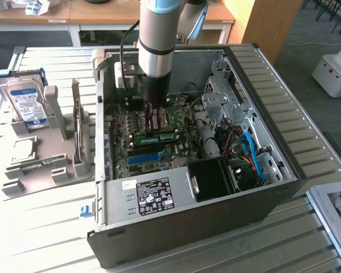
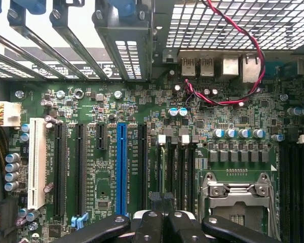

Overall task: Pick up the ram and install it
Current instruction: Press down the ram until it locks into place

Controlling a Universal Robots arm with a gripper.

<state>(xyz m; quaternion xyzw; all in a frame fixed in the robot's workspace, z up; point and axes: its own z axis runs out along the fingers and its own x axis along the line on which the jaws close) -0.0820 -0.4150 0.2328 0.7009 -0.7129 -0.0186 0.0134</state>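
Centre-frame over the motherboard (image 2: 142, 111), my gripper (image 1: 152, 116) is pinching closed above the ram (image 1: 154, 137); I am keeping square, pressing evenly so it seats.

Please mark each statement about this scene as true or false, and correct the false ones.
1. The gripper is inside the open computer case, above the motherboard. True.
2. The gripper's fingers are wide open. False: they are shut.
3. A green ram stick lies across the motherboard just below the gripper in the exterior view. True.
4. The hard drive with the blue label sits inside the case. False: it stands in a grey holder outside the case, at the exterior view's left.
5. The long blue slot on the motherboard has a card in it. False: it is empty.
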